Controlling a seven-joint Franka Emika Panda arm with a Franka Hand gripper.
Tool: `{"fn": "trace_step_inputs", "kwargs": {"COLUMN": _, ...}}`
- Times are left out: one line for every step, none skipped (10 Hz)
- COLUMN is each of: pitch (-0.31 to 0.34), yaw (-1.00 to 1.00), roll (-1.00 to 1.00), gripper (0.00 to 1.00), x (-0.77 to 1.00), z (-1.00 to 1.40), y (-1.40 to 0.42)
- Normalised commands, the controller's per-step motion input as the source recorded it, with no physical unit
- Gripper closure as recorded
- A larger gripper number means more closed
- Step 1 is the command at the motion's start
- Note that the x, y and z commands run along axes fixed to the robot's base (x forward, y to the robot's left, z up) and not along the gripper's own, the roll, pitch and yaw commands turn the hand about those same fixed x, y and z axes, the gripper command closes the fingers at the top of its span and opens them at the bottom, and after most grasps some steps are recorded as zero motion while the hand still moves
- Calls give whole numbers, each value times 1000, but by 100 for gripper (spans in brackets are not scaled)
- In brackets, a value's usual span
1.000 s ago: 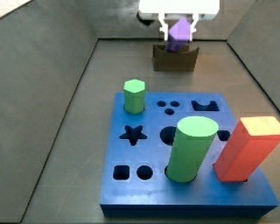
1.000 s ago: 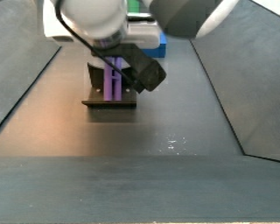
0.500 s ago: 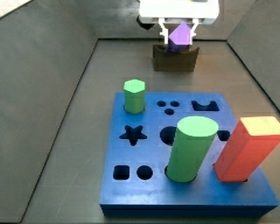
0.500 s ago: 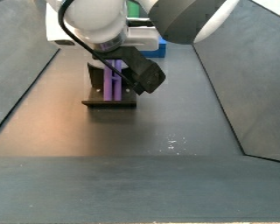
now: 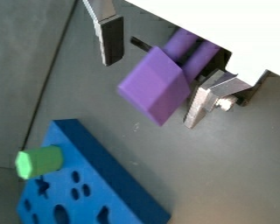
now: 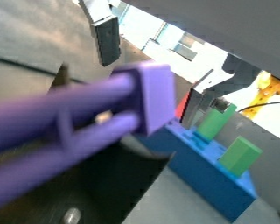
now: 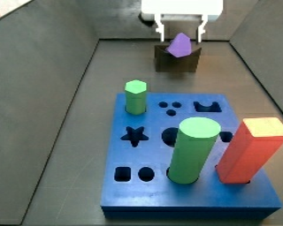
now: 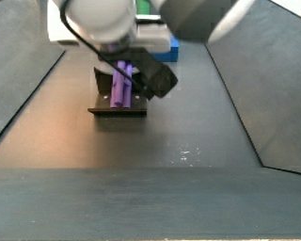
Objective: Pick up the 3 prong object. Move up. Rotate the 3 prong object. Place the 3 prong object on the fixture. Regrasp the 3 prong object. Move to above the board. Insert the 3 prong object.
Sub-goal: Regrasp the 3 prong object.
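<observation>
The purple 3 prong object [image 7: 179,44] lies tilted in the notch of the dark fixture [image 7: 177,60] at the far end of the floor. It also shows in a side view [image 8: 121,83], leaning on the fixture [image 8: 118,110]. My gripper [image 7: 180,31] is just above the fixture, open, with its fingers [image 5: 108,39] spread to either side of the object and a gap on each side in both wrist views [image 5: 154,87] [image 6: 154,74]. The blue board [image 7: 144,177] lies at the near end.
The board carries a green hexagonal peg [image 7: 135,95], a tall green cylinder [image 7: 194,150] and an orange-red block [image 7: 253,148]. Star, round and oval cutouts are open. Dark sloping walls enclose the floor on both sides.
The fingers have opened and let go of the purple object, which has settled lower into the fixture's notch. The gripper stays above it.
</observation>
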Motion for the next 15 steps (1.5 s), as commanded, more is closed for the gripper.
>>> {"fn": "trace_step_inputs", "kwargs": {"pitch": -26, "yaw": -52, "roll": -31, "gripper": 0, "x": -12, "z": 1000, "y": 10}}
{"fn": "trace_step_inputs", "kwargs": {"pitch": -37, "yaw": -38, "roll": -32, "gripper": 0, "x": -13, "z": 1000, "y": 10}}
{"fn": "trace_step_inputs", "kwargs": {"pitch": -56, "yaw": -2, "roll": -43, "gripper": 0, "x": -21, "z": 1000, "y": 9}}
{"fn": "trace_step_inputs", "kwargs": {"pitch": -63, "yaw": 8, "roll": -48, "gripper": 0, "x": -22, "z": 928, "y": 9}}
{"fn": "trace_step_inputs", "kwargs": {"pitch": -66, "yaw": 30, "roll": -58, "gripper": 0, "x": -26, "z": 675, "y": 7}}
{"fn": "trace_step_inputs", "kwargs": {"pitch": -66, "yaw": 44, "roll": -58, "gripper": 0, "x": -24, "z": 488, "y": 6}}
{"fn": "trace_step_inputs", "kwargs": {"pitch": -53, "yaw": 59, "roll": -57, "gripper": 0, "x": -28, "z": 238, "y": 8}}
{"fn": "trace_step_inputs", "kwargs": {"pitch": 64, "yaw": 45, "roll": 1000, "gripper": 0, "x": 135, "z": 834, "y": -752}}
{"fn": "trace_step_inputs", "kwargs": {"pitch": 65, "yaw": 46, "roll": 1000, "gripper": 0, "x": 123, "z": 681, "y": -695}}
{"fn": "trace_step_inputs", "kwargs": {"pitch": 65, "yaw": 45, "roll": 1000, "gripper": 0, "x": 82, "z": 587, "y": -605}}
{"fn": "trace_step_inputs", "kwargs": {"pitch": 62, "yaw": 44, "roll": 1000, "gripper": 0, "x": 22, "z": 312, "y": -343}}
{"fn": "trace_step_inputs", "kwargs": {"pitch": 60, "yaw": 44, "roll": 1000, "gripper": 0, "x": 10, "z": 107, "y": -157}}
{"fn": "trace_step_inputs", "kwargs": {"pitch": 64, "yaw": 43, "roll": 1000, "gripper": 0, "x": 27, "z": 40, "y": -66}}
{"fn": "trace_step_inputs", "kwargs": {"pitch": 66, "yaw": 43, "roll": 1000, "gripper": 0, "x": 29, "z": 37, "y": -53}}
{"fn": "trace_step_inputs", "kwargs": {"pitch": 66, "yaw": 43, "roll": 1000, "gripper": 0, "x": 19, "z": 30, "y": -43}}
